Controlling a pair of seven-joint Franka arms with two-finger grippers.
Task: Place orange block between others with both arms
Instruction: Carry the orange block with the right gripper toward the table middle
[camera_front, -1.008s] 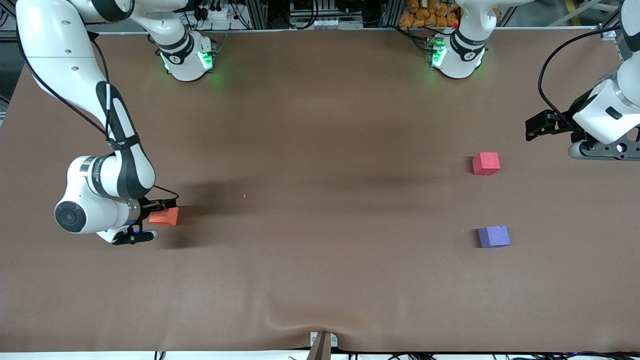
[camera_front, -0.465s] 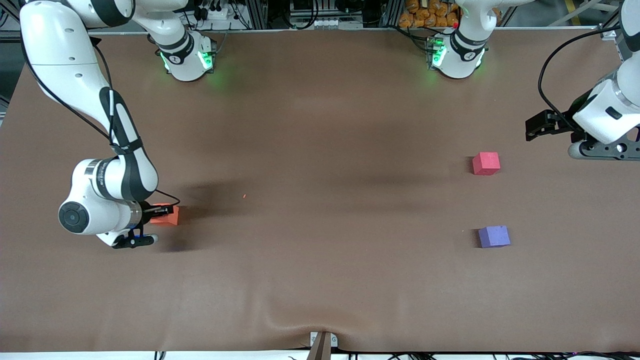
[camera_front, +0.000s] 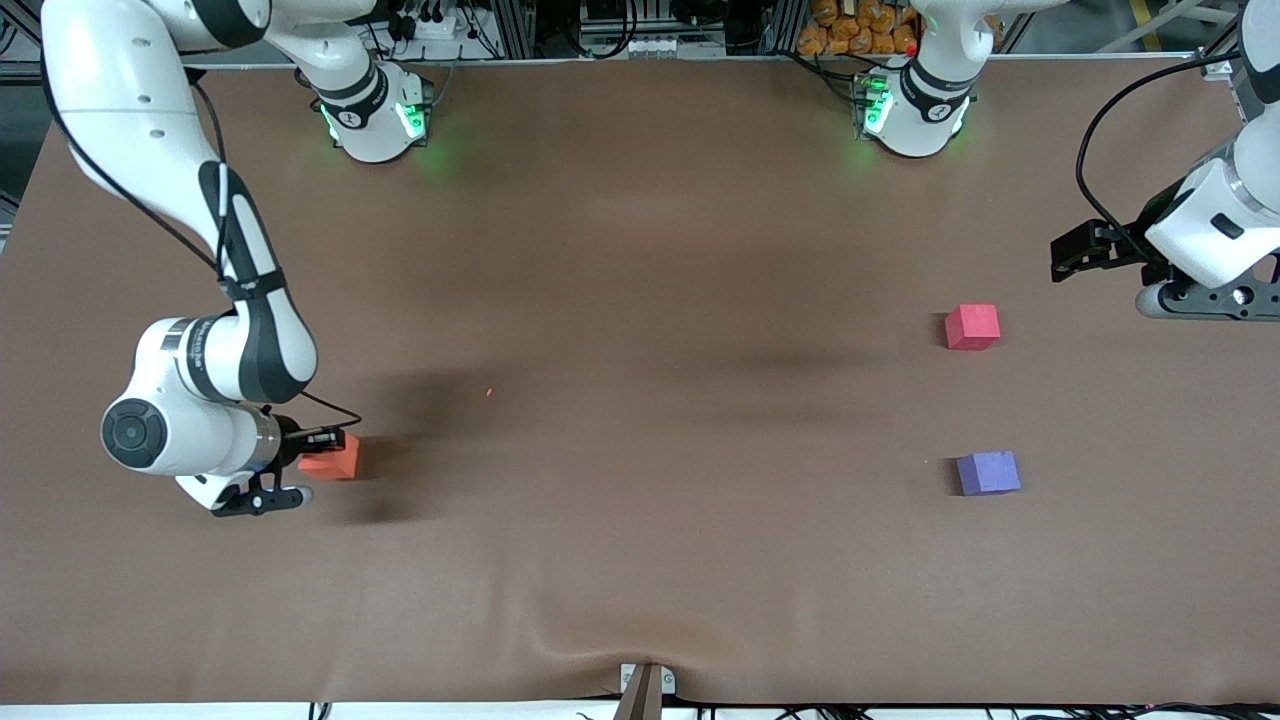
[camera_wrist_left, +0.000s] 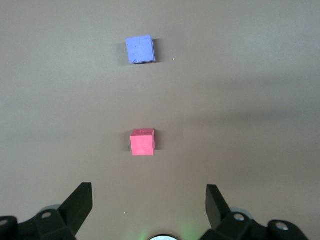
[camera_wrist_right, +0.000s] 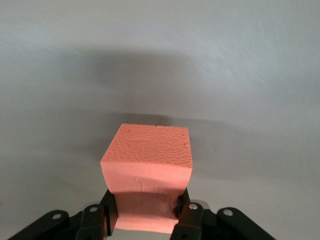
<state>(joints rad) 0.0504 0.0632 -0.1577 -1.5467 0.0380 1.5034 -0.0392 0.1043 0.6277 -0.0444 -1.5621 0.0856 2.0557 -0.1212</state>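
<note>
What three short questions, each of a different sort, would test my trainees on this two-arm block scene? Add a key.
1. True or false: the right gripper is shut on the orange block.
2. Which cube lies nearer the front camera: A, the pinkish-red cube, or B, the purple-blue cube?
3. Fill in: the left gripper, over the table's left-arm end, is ____.

Key: 1 true; 2 B; 3 open.

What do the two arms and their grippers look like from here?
Both arms are glossy white with black joint bands and a black cable clipped along each. Their round bases glow green. The right gripper and the left gripper are black with angular two-finger jaws, and silver screws show on the finger mounts in the wrist views.
</note>
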